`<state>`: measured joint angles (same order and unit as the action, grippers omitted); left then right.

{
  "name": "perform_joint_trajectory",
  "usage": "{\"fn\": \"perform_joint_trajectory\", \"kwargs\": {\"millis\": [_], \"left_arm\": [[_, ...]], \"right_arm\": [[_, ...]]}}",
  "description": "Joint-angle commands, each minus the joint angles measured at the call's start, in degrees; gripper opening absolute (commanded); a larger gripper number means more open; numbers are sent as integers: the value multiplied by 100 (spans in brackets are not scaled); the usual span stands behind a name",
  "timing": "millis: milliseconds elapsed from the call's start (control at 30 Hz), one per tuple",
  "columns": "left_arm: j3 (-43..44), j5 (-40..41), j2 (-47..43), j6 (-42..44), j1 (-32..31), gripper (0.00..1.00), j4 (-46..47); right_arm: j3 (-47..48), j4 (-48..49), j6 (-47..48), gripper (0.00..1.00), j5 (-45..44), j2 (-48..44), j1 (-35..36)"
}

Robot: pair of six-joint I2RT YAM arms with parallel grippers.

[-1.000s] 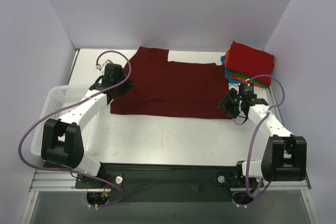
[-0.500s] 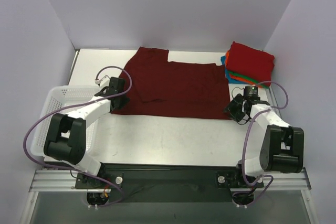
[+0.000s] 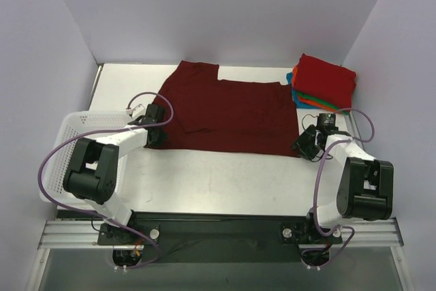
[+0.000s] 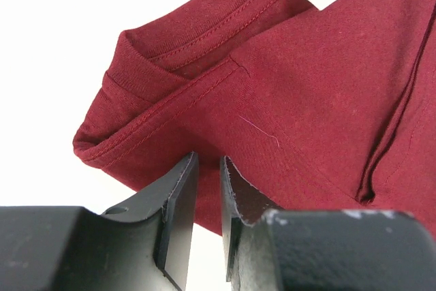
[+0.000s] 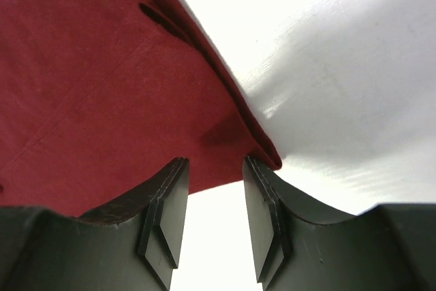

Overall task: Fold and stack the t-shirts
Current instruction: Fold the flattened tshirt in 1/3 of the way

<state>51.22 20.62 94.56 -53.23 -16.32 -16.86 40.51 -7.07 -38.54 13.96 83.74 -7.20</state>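
A dark maroon t-shirt (image 3: 225, 114) lies spread flat across the middle of the white table. My left gripper (image 3: 155, 134) is at its near left corner, jaws a narrow gap apart. In the left wrist view the fingertips (image 4: 208, 161) touch the shirt's folded hem and sleeve (image 4: 306, 86). My right gripper (image 3: 306, 144) is at the near right corner, open. In the right wrist view the corner of the cloth (image 5: 88, 66) sits just beyond the gripper (image 5: 214, 165). A stack of folded t-shirts (image 3: 323, 81) with a bright red one on top lies at the back right; orange, green and blue edges show beneath.
A white plastic mesh basket (image 3: 68, 127) stands at the left edge, beside the left arm. Purple cables loop from both arms. Grey walls close in the table at the back and sides.
Both arms have pulled back and lowered: the left gripper moved from the shirt's left edge to its near left corner, the right gripper slid to the near right corner. The shirt lies unchanged.
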Motion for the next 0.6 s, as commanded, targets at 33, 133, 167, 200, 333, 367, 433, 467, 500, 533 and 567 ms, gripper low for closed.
{"fn": "perform_joint_trajectory", "kwargs": {"millis": [33,133,167,200,333,367,433,467,500,533,567], "left_arm": [[46,48,-429,199,-12,30,-89],[116,-14,-701,287,-56,31,-37],[134,-67,-737,365,-65,31,42],[221,-84,-746,375,-65,31,121],[633,-172,-344,480,-73,32,87],[704,-207,-229,480,-73,32,43],[880,-243,78,551,-73,32,34],[924,-278,184,542,-73,32,34],[968,-339,281,542,-73,32,-18],[1090,-392,456,594,-82,31,-80],[1109,-401,527,603,-100,30,-167]], "right_arm": [[228,-399,-30,38,-60,-560,61],[491,-479,-74,38,-226,-693,271],[562,-479,-109,38,-235,-667,307],[659,-488,-127,38,-227,-536,351],[879,-374,-171,38,-113,-131,395],[914,-339,-171,38,-112,-52,395],[915,-208,-197,38,-77,176,386],[897,-155,-206,38,-77,247,386],[888,-67,-206,38,-60,404,386],[888,-58,-206,38,-68,493,386],[880,-58,-206,38,-60,563,378]]}}
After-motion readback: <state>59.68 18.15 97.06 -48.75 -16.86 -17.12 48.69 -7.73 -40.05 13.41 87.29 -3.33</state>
